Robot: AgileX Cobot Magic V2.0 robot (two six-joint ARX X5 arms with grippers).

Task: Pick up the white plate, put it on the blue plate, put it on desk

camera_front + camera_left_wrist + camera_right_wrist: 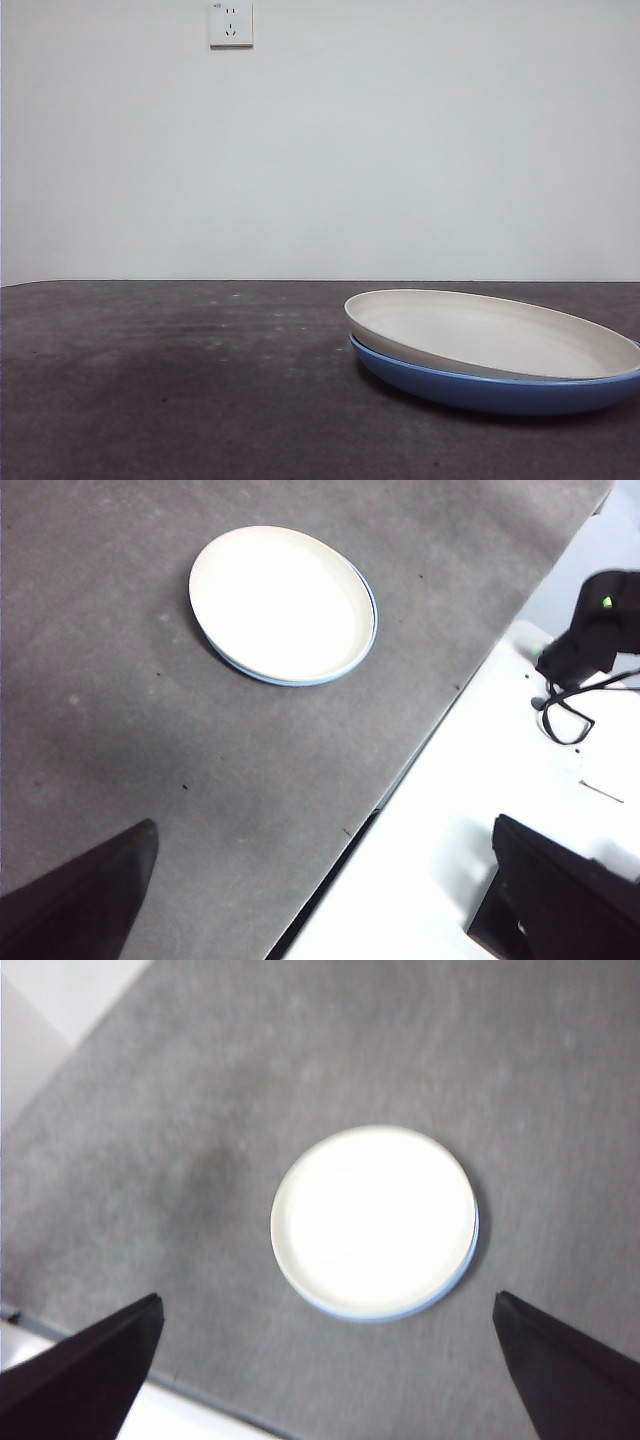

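Front view: the white plate (490,335) sits nested inside the blue plate (480,388), and the stack rests on the surface (180,390) at about 4 o'clock in the frame. The white plate is round, wide and shallow, cream-coloured with a smooth matte finish and a low raised rim. It sits slightly tilted, with its rim at 9 o'clock raised clear of the blue rim beneath. The blue plate is glossy medium blue; only its outer wall and a thin rim line show below the white plate. The surface is dark grey-brown, rough and speckled. A wall socket (231,24) sits on the pale wall at 11 o'clock. No arm enters this view.

Left wrist view: the white plate (283,604) covers the blue plate (290,682) almost fully, leaving a thin blue crescent along one edge. The left end effector (320,900) is released, jaws spread wide, well apart from the stack and holding nothing. A black cabled device (590,640) lies off the surface on a white ledge.

Right wrist view: the white plate (372,1220) appears overexposed, with the blue plate (460,1270) visible as a narrow crescent. The right end effector (325,1370) is released, jaws wide, above the stack and not touching it.
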